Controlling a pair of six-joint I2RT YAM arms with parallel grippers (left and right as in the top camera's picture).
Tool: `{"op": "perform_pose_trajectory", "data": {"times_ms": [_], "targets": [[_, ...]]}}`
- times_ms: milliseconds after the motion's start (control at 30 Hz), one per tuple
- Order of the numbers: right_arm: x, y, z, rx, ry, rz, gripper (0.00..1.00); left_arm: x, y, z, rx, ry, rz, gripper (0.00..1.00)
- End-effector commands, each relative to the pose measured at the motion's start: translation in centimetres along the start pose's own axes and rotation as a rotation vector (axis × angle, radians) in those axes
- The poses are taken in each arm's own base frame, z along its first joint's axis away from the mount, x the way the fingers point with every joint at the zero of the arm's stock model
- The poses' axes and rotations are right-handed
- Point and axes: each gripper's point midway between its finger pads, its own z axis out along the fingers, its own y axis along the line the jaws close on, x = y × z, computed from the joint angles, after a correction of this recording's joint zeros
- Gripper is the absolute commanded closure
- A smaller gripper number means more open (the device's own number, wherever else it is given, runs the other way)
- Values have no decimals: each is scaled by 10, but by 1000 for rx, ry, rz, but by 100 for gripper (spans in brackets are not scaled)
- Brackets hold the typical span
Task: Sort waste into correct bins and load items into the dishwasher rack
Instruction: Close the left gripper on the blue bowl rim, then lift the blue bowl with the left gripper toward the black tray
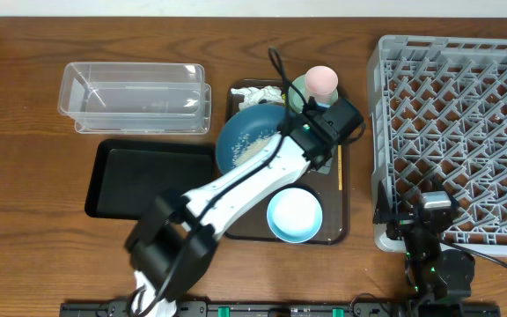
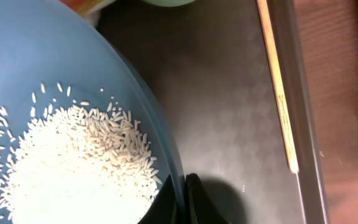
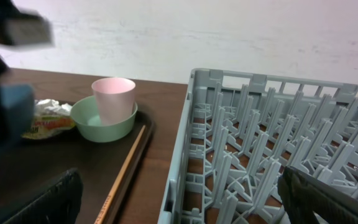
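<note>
The large dark-blue bowl (image 1: 240,132) sits on the brown tray and holds a heap of white rice (image 2: 67,168). My left gripper (image 1: 290,134) is shut on the bowl's right rim, one finger inside and one outside (image 2: 182,200). The pink cup (image 1: 320,79) stands in the mint-green bowl (image 3: 101,127). The crumpled tissue (image 1: 258,91) and the yellow wrapper (image 3: 50,125) lie beside them. The small light-blue bowl (image 1: 294,215) is at the tray's front. My right gripper (image 3: 185,205) is open and empty at the grey rack's (image 1: 456,132) near-left corner.
The clear container (image 1: 135,97) stands at the back left and the black tray (image 1: 148,180) lies in front of it. The brown serving tray (image 1: 337,220) lies between them and the rack. A wooden chopstick (image 2: 278,87) lies along its right edge.
</note>
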Motion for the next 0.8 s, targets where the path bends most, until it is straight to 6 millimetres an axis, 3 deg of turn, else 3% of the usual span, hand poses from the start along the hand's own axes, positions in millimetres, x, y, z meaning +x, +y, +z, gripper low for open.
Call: {"op": "perform_pose_trajectory", "data": {"times_ms": [0, 200, 367, 600, 767], "targets": [[0, 1, 0, -3, -1, -13, 1, -5, 8, -36, 18, -46, -57, 94], [0, 1, 0, -3, -1, -13, 1, -2, 19, -72, 71, -47, -93, 94], [0, 1, 0, -3, -1, -13, 1, -4, 30, -89, 194, 3, -164, 94], [0, 1, 0, -3, -1, -13, 1, -6, 84, -108, 180, 19, -293, 94], [0, 1, 0, -3, -1, -13, 1, -6, 98, -126, 256, 6, -292, 94]]}}
